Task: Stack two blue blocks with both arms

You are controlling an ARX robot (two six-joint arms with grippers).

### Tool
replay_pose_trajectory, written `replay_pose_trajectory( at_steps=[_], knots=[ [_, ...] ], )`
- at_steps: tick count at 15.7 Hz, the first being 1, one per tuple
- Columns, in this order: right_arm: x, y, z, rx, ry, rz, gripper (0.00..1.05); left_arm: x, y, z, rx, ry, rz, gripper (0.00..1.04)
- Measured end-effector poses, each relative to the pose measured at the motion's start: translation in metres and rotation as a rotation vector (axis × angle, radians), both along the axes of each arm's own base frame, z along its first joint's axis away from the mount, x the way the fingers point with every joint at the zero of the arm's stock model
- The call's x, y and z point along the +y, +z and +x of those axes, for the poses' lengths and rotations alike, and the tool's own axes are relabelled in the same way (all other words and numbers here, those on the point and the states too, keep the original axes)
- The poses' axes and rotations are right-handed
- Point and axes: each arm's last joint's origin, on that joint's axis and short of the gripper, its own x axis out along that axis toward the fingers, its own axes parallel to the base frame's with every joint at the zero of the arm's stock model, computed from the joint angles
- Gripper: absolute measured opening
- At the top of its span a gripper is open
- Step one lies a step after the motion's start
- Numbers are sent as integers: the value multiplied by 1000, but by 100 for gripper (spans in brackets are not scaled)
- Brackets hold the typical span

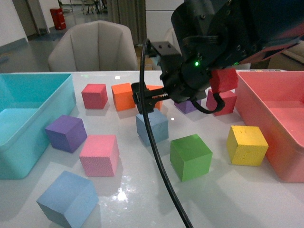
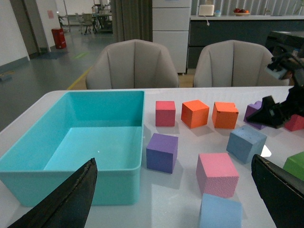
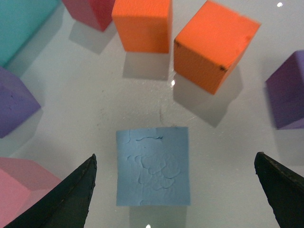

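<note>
1. the right jaws stand wide open, their two dark tips far apart and holding nothing.
2. the far blue block (image 3: 153, 166) lies on the desk (image 3: 95, 109) between those tips, about midway in the gap, with bare desk showing on either side, so it touches neither tip.
3. being a cube, it has no long axis; its pitted top face looks straight up at the wrist camera, and its side edges run roughly square to the line between the tips.
4. in the front view the right arm (image 1: 223, 38) reaches over the middle of the desk, with its jaws just over this block; i cannot tell whether they touch its top.
5. the left jaws are also spread wide and empty.
6. the near blue block (image 1: 69, 197) sits flat at the desk's near left, well apart from the far one, turned cornerwise so one upright edge faces the robot.
7. a pink cube (image 1: 99, 154) stands just beyond it, a purple cube (image 1: 66, 133) farther back, and the teal bin (image 1: 28, 118) to the left; a green cube (image 1: 190, 156) stands near the far block.
</note>
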Motion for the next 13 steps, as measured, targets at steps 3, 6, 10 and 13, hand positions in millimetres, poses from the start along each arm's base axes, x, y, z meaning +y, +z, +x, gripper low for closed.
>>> replay_pose_trajectory(
  at_steps=[3,6,10,13],
  knots=[
    [-19,35,-44,-126,-97,83,98,0,0,0,-1,0,0,98],
    [-28,50,-86,-157,-125,118,98,0,0,0,2,0,0,98],
    [-58,90,-187,-295,-183,215,98,0,0,0,0,0,0,98],
    [-71,69,-216,-305,-292,232,98,0,0,0,-3,-3,2,98]
  ],
)
